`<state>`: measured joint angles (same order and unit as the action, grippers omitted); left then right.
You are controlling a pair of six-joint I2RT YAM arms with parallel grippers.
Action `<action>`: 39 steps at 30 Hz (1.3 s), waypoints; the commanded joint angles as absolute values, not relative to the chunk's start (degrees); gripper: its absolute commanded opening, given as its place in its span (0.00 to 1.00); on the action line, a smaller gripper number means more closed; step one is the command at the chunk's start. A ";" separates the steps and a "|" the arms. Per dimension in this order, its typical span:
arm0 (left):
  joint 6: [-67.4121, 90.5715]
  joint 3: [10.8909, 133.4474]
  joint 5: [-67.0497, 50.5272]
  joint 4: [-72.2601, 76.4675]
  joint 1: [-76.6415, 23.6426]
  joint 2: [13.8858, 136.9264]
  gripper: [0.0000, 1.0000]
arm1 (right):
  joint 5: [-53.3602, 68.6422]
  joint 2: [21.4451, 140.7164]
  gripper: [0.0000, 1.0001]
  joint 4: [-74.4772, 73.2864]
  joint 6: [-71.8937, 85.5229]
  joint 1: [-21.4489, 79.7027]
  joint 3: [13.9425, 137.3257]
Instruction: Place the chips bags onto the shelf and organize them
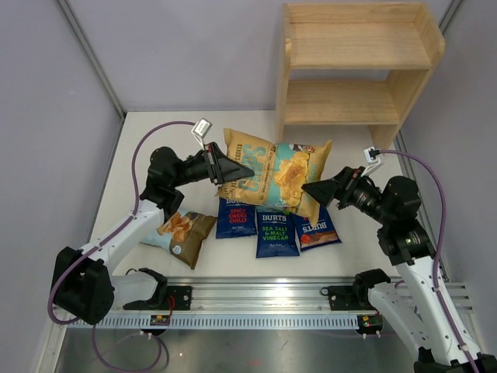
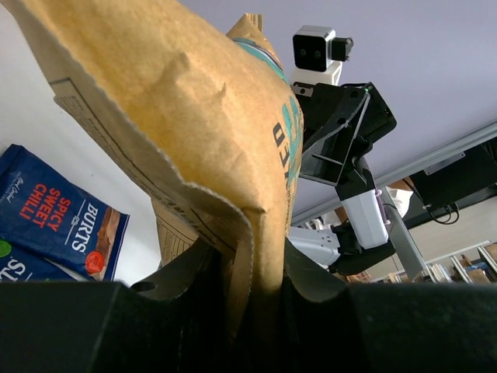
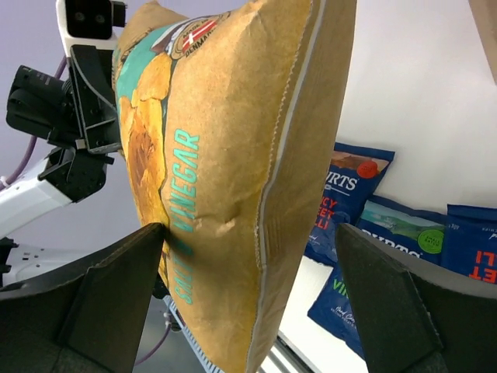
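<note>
While the left tool (image 1: 233, 167) is pinching the tan bag (image 1: 276, 171) by its crimped end seam, the right tool (image 1: 314, 190) sits at the opposite end with its jaws spread wide, one on each side of the bag. As far as I can see it isn't clamped on anything. The bag hangs in the air between the two arms, above the worktop (image 1: 233, 128) and well short of the shelf (image 1: 357, 47).

My guess at the why: the seam is the one flat, stiff bit of a puffy bag, so gripping there doesn't crush the chips. The second tool looks lined up to take the other end — either to steady the bag or to take it over, since the shelf stands on the right arm's side.

Head count — five bags total. Two are tan: the one in the air, plus a second tan bag (image 1: 182, 233) lying flat on the left by the left arm. Three are blue BURTS ones in a rough row near the front: the spicy sweet chilli bag (image 1: 236, 217), the sea salt and malt vinegar bag (image 1: 277, 233) and a third blue bag (image 1: 318, 231) turned the other way round. One shelf, two tiers, no bag on either yet, so I'd say the job has barely started.
</note>
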<state>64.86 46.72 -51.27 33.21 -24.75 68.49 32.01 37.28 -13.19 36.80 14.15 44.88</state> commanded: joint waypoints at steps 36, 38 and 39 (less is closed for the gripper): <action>26.29 68.29 5.25 -31.10 -31.55 55.47 0.99 | 30.25 34.81 0.34 -2.02 48.51 14.24 42.10; 24.53 68.99 9.74 -34.96 -31.55 53.01 0.99 | 24.98 33.32 0.33 -2.55 50.18 13.98 40.88; 24.00 69.26 10.63 -36.02 -31.55 52.13 0.99 | 23.39 32.70 0.33 -2.55 50.79 13.80 40.43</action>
